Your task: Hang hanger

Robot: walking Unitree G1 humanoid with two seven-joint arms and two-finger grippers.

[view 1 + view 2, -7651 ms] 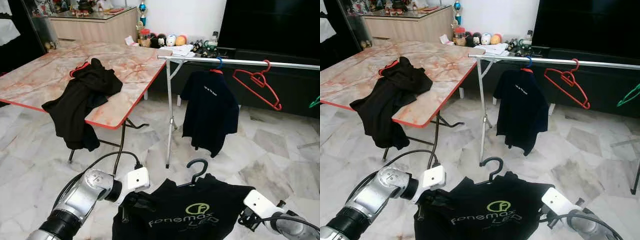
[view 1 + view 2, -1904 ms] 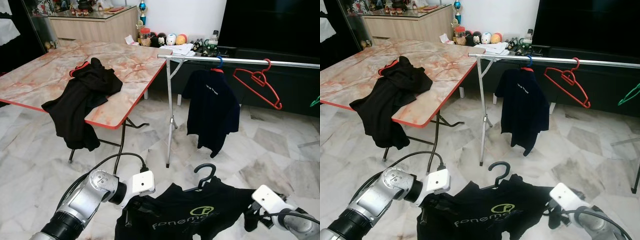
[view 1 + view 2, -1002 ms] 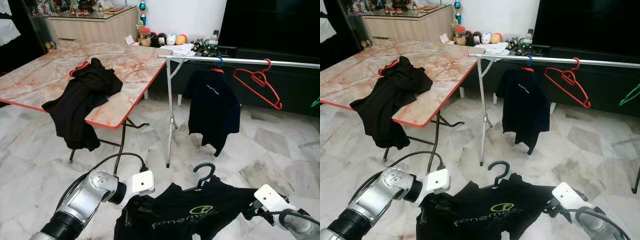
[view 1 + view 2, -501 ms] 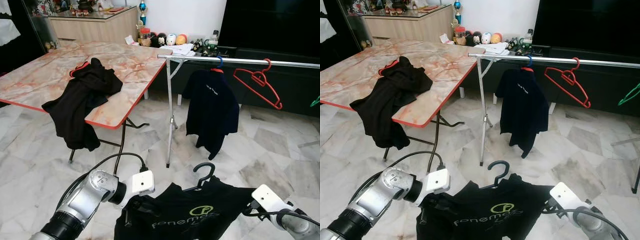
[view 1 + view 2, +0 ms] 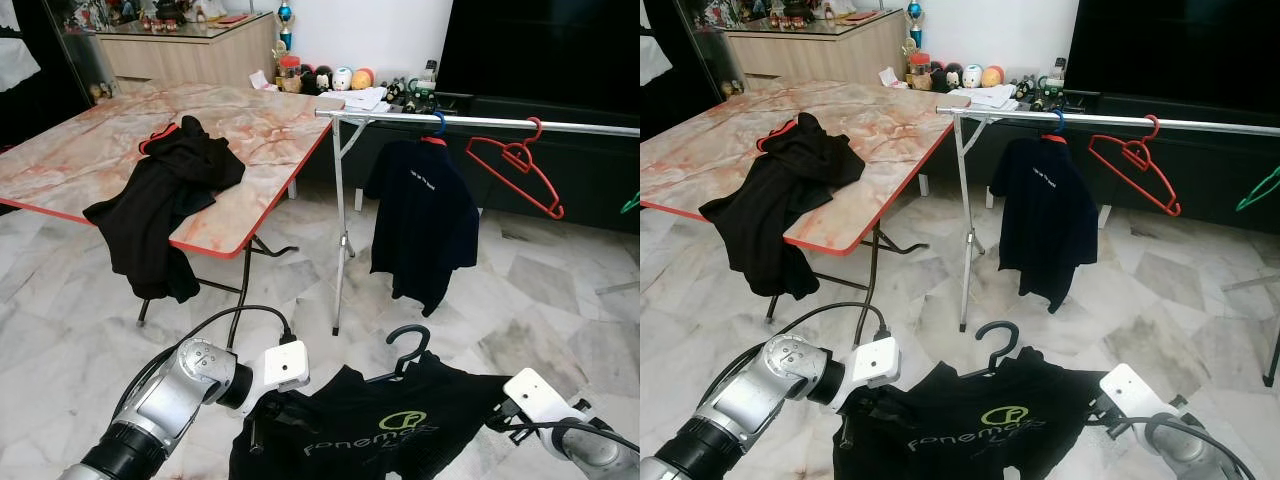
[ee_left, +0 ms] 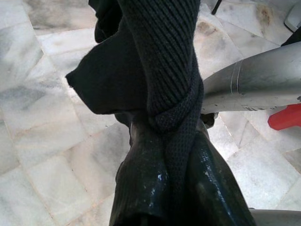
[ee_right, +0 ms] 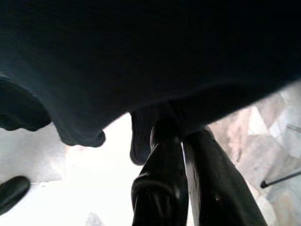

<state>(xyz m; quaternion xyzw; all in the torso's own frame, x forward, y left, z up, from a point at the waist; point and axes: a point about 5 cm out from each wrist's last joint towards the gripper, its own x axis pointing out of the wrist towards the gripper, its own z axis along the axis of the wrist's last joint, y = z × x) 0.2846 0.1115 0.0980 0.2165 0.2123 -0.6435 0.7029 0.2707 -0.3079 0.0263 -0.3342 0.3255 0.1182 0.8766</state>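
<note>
Hanger: dark hanger [image 5: 405, 345] carrying a black shirt [image 5: 385, 420] with a green logo; its hook stands up above the collar, low in front of the robot and above the marble floor [image 5: 560, 300].
Position against target: well short of the rail [image 5: 480, 122] and far below it; the hook touches nothing.
Left gripper [image 6: 162, 174]: fingers clenched on a bunched ribbed fold of the shirt at its left shoulder, as the left wrist view shows plainly.
Right gripper [image 7: 186, 141]: at the shirt's right shoulder, its fingers reaching into dark cloth; judged to be grasping the shirt, though that view is dim.
Rail, present load: a navy shirt [image 5: 418, 220] on a blue hook near the left end, an empty red hanger [image 5: 515, 165] beside it, and bare rail between and beyond them.
Work done: the garment is on its hanger and lifted off the floor, held spread between both arms.
Work left: approach the rail, raise the hook above the bar, set it over a bare stretch, let go. Judged less than half complete.
Risk noted: the hold is on cloth, not on the hanger frame, so the hook may swing or tilt during the lift.
Surroundings: a marble-patterned surface [image 5: 90, 150] at the left bears another black garment [image 5: 165, 200] draped over its edge, apparently awaiting the same treatment.
</note>
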